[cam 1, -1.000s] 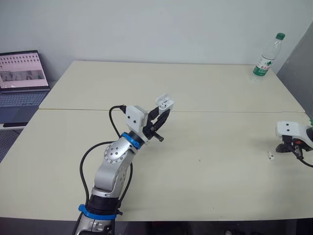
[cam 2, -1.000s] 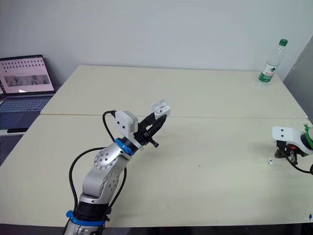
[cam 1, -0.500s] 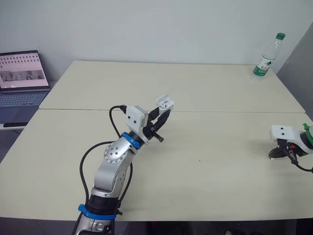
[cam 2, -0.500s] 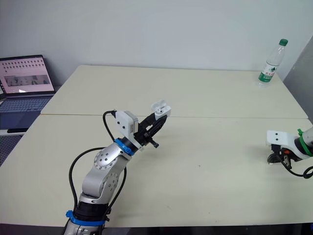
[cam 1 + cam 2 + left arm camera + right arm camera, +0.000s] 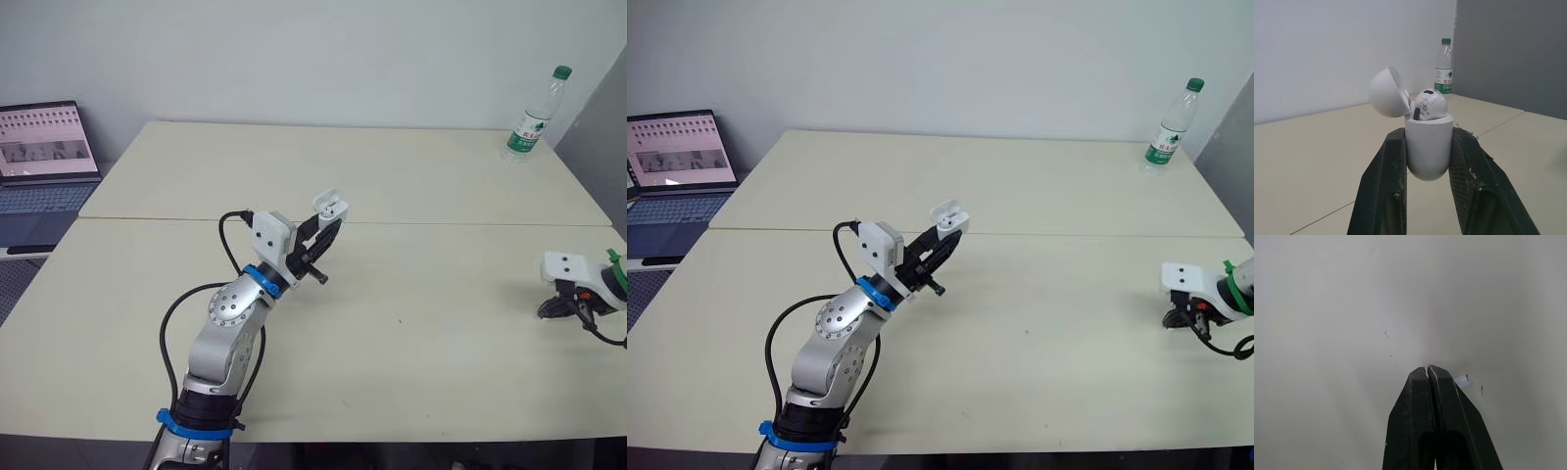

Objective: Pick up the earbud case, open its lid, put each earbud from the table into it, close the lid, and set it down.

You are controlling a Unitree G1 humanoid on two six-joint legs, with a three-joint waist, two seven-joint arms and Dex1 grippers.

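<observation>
**Case held open on the left, right gripper low at the table's right edge**

The left gripper [image 5: 331, 223] is raised above the middle of the pale cream table [image 5: 441, 176]. Its two black fingers [image 5: 1391, 171] pinch the small white rounded earbud case [image 5: 1428, 147] from both sides and hold it upright. The case's domed white lid [image 5: 1388, 92] is swung back on its hinge. A glossy white earbud [image 5: 1430, 104] sits in the case's open mouth, with its rounded head above the rim.

The right gripper [image 5: 551, 307] is low over the table near its right edge, well apart from the case. In the right wrist view its black fingers [image 5: 1415, 401] are pressed together with no gap between the tips. A tiny white piece [image 5: 1463, 380] shows just beside one fingertip. The pictures do not show whether it is caught by the fingers or only lies on the table next to them.

A clear plastic bottle with a green cap and green label [image 5: 534, 116] stands at the far right corner. An open laptop with a lit screen [image 5: 44, 147] sits on a separate surface beyond the table's left edge.
</observation>
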